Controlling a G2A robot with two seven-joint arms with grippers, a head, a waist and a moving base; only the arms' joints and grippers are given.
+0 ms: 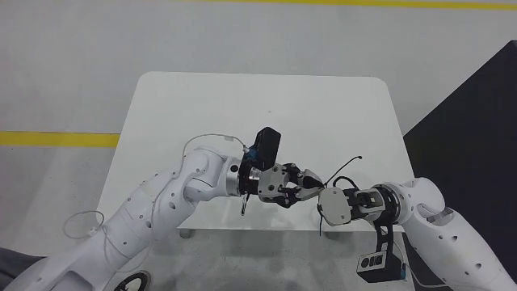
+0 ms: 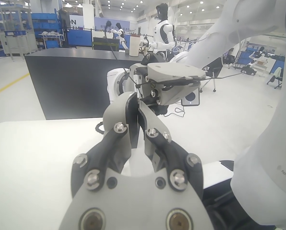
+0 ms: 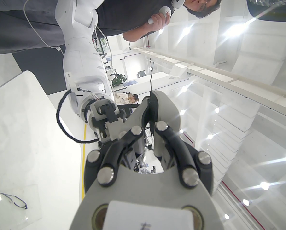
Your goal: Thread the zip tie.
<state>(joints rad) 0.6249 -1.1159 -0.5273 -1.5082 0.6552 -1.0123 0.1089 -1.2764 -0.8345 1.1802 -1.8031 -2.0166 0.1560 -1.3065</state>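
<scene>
The thin black plastic zip tie (image 1: 343,168) is held above the white table's (image 1: 242,105) near edge, its free end pointing toward the far right corner. The right gripper (image 3: 153,104) is clamped tight on it. The left gripper (image 2: 139,112) is pinched closed just beside; I cannot tell what it holds.

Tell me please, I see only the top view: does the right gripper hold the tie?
Observer: Yes. In the right wrist view the right gripper is shut on the tie, which sticks out beyond it.
Operator: And the left gripper?
Observer: In the left wrist view the left gripper is shut; I cannot tell whether it holds anything.
Operator: Is anything else lying around?
Observer: In the right wrist view a thin black strand lies on the table.
</scene>
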